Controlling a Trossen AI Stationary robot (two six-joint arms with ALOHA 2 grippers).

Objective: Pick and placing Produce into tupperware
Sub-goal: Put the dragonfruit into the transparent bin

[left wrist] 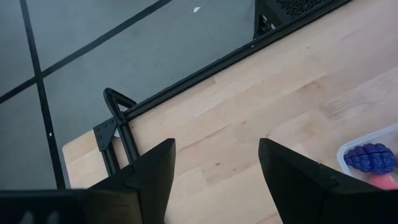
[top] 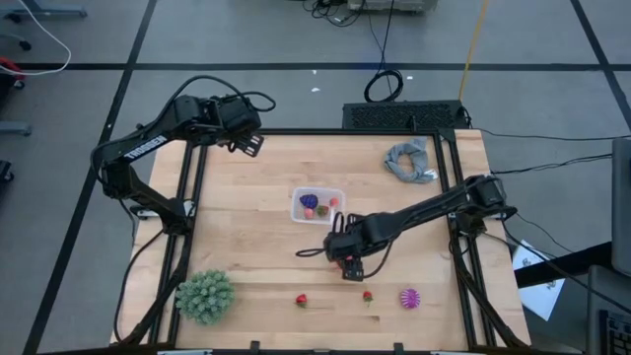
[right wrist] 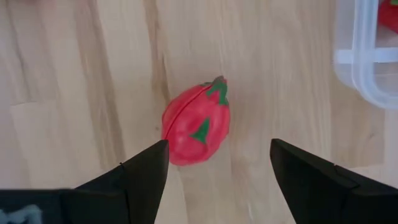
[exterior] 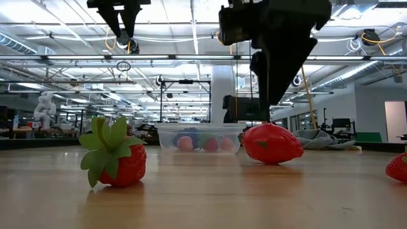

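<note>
Right arm stretches from the frame's right edge toward centre, its claw (top: 347, 262) pointing down with fingers apart. Left arm folds at upper left, claw (top: 248, 144) open.

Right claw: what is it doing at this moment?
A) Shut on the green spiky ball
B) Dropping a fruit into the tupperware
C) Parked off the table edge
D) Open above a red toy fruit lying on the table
D: the right claw stands open just over the red toy fruit, which lies on the wood beside the tupperware, not yet gripped.
</note>
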